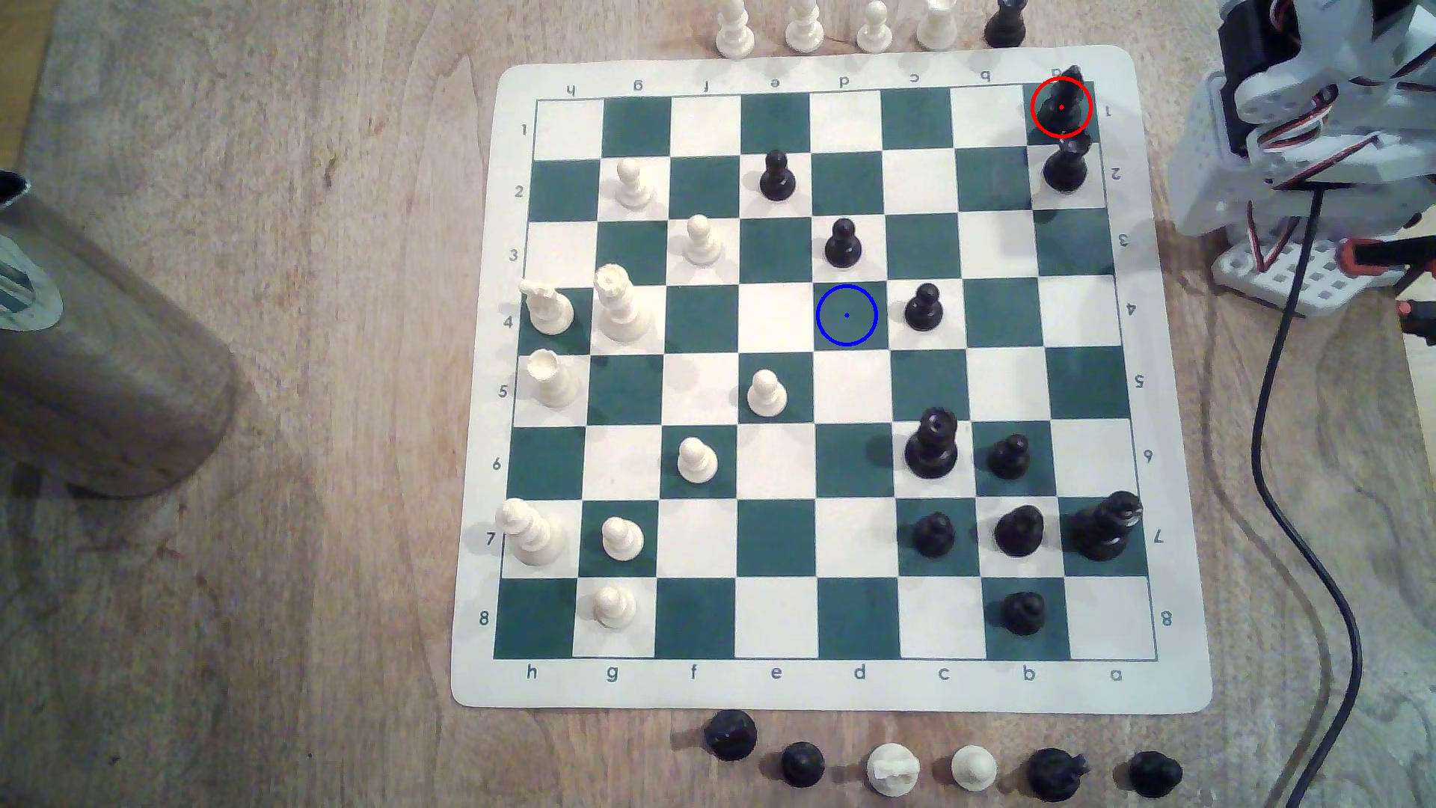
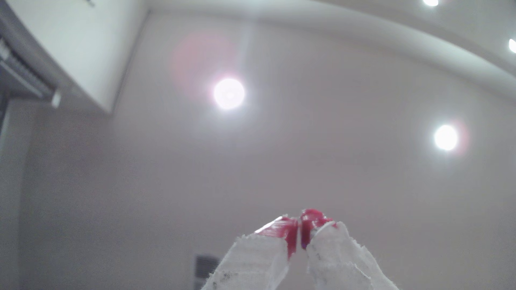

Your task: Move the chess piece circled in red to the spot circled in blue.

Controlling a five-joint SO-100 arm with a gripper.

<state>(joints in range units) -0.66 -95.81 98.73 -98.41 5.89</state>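
White-wrapped, red-tipped gripper [image 2: 300, 231] pointing at a pale ceiling, tips pressed together, clamping nothing.

Green-and-white roll-up chessboard [image 1: 1165, 388] on wood; slender matte black red-ringed chess piece [image 1: 1062, 105] on the a1 corner; blue-ringed green square [image 1: 846, 315] at d4, bare.

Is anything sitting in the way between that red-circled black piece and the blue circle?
Roughly on the diagonal from the red-circled piece to the blue-circled square, the squares look bare; black pawns flank the goal.
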